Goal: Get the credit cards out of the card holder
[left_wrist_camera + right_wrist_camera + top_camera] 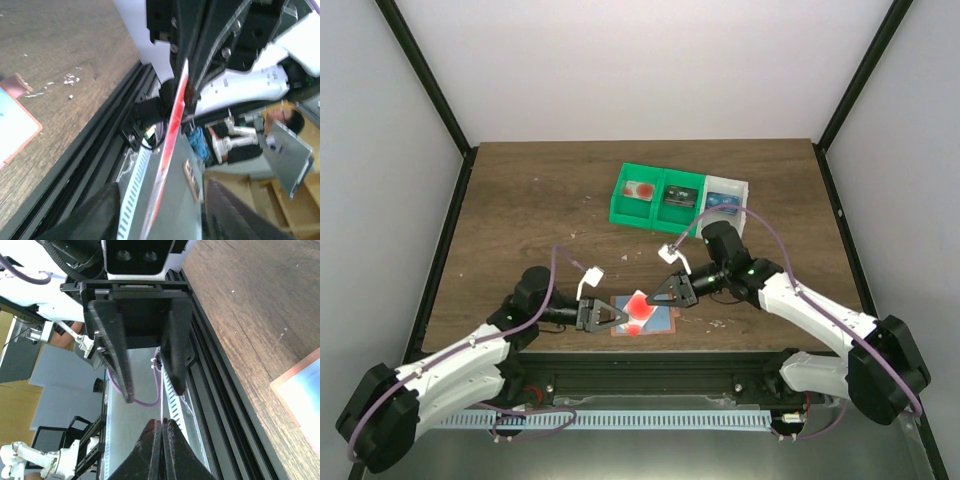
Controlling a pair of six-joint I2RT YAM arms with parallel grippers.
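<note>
Right claw (162,426) is pinched shut on what looks like a credit card (171,150), edge-on between the parted fingers of the left claw (152,390); the card holder (660,322) lies near the near edge of the surface (540,220). Pull the card clear before laying it flat

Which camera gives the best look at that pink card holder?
The top external view: it shows nearly the whole card holder lying flat. Each wrist view catches only one corner of it at the picture's edge.

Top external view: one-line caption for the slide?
Right gripper pinches a red-and-white card face-on over the card holder; left gripper sits open opposite it.
</note>
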